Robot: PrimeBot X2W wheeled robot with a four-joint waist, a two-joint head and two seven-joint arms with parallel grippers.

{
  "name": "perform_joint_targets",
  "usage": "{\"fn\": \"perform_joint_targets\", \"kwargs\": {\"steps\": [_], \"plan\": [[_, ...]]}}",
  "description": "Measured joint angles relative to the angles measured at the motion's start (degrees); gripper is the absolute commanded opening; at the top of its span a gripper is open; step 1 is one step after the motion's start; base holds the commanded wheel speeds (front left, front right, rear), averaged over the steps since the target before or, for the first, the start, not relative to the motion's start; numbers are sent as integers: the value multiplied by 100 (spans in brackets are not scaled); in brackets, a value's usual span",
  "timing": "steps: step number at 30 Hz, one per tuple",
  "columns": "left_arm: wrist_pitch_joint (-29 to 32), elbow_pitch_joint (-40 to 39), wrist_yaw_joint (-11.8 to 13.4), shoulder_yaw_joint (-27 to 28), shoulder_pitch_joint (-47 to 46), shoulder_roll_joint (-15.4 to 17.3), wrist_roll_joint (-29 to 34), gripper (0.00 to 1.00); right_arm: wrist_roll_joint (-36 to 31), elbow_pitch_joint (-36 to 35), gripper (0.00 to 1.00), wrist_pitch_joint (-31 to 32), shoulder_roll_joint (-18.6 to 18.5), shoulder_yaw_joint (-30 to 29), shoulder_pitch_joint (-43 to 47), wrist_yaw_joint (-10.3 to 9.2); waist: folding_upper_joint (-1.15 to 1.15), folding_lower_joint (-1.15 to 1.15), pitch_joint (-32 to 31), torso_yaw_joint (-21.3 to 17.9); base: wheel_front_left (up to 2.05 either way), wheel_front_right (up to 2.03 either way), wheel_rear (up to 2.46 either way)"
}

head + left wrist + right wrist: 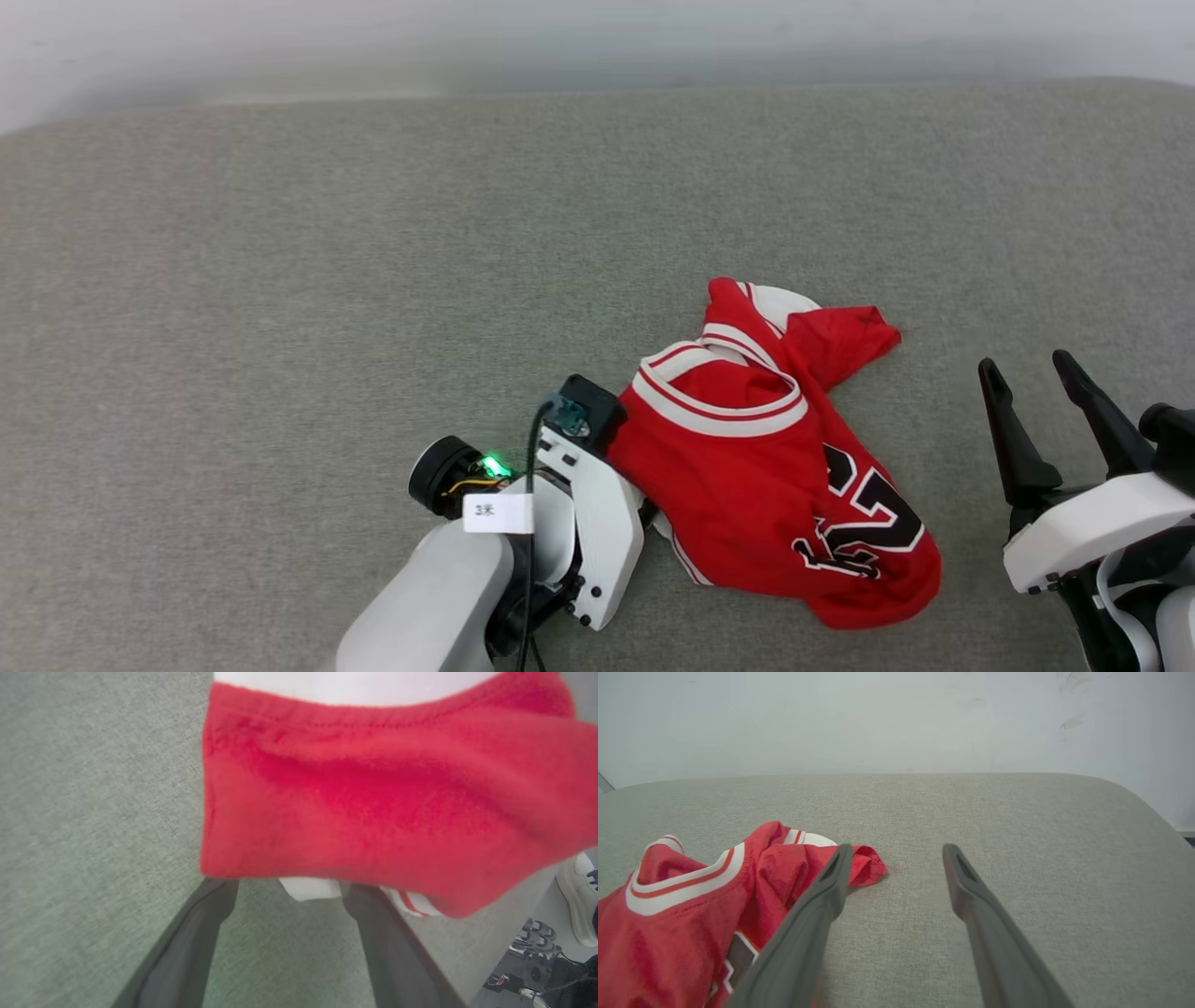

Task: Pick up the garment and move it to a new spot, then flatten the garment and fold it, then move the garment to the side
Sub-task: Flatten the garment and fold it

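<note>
your red jersey (766, 467) lay crumpled on the grey fabric-covered desk (280, 280), right of centre and toward the near edge, between your two arms. its red-and-white striped collar (719, 401) faced up near the middle of the heap, a red flap (789, 303) poked out at the far end, and the black, white-outlined number (868, 513) sat on the near part.

your left tool (287, 886) was down at the jersey's left edge. in the left wrist view its two dark fingers (187, 952) stood spread wide apart, with their tips hidden under the red cloth (373, 788) that draped over them; a bit of white fabric showed between them. the fingers were not pressed together on anything. in the head view the white wrist covered the fingers.

your right tool (1024, 362) hung to the right of the jersey, apart from it, fingers spread and nothing between them. in the right wrist view that tool (897, 848) pointed over bare desk toward the pale wall (896, 718), with the jersey (691, 905) off to the left.

past the desk's edge, the left wrist view caught a white shoe (577, 896) on the floor.
</note>
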Motion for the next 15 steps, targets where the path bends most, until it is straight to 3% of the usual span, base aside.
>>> {"fn": "perform_joint_targets", "kwargs": {"steps": [7,8,9,15], "plan": [[34,523,29,-309,-254,44,389,100,-67,51,100,-58,46,25,-75,0,0,0,197,-178,0,0,0],[54,582,24,-339,-283,41,389,24,-75,55,100,-74,53,22,-81,0,0,0,217,-191,0,0,0],[52,637,22,-360,-300,26,366,0,-88,59,100,-75,58,23,-86,0,0,0,233,-199,0,0,0],[-244,884,-11,-356,-358,-8,255,0,-146,127,100,-99,73,-16,-87,0,0,0,214,-149,0,0,0]]}}
